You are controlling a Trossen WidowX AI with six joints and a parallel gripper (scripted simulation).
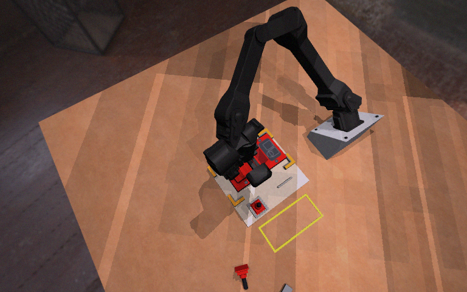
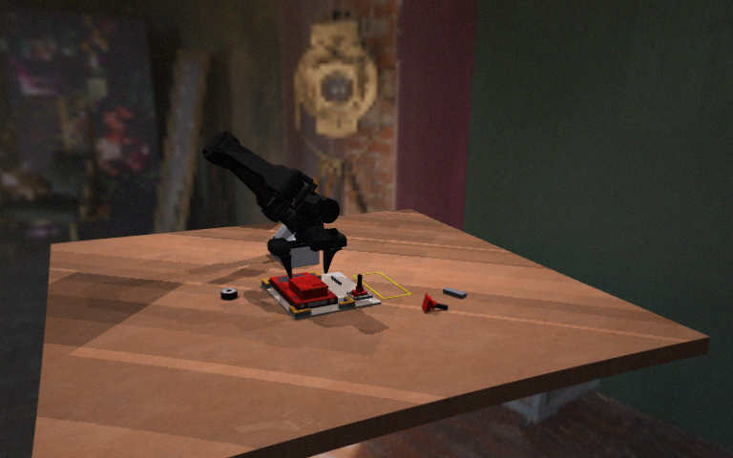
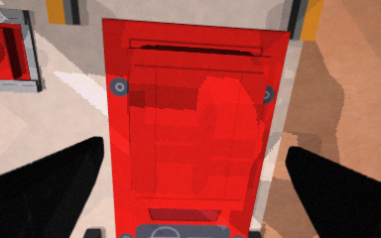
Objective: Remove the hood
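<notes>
Fingers spread wide, the tool hung just above the toy car with nothing between them. In the wrist view its two black fingertips stood on either side of the car's red body, apart from it. The hood, a raised red panel, sat in place on top of the car, with a dark slot along its far edge and small grey studs at its sides.

The car rested on a pale baseplate marked with orange corner brackets, and that plate lay on the wooden table. At one corner of the plate a small red-and-black peg stood upright in a grey-framed socket. Just beside that corner lay the marked area (a yellow rectangle outline on the wood), and only table surface showed inside it.

Farther toward the table's edge a loose red piece with a black stem lay on its side, with a small grey bar near it. A black ring-shaped part sat on the table on the other side of the baseplate, well apart from the yellow outline.
</notes>
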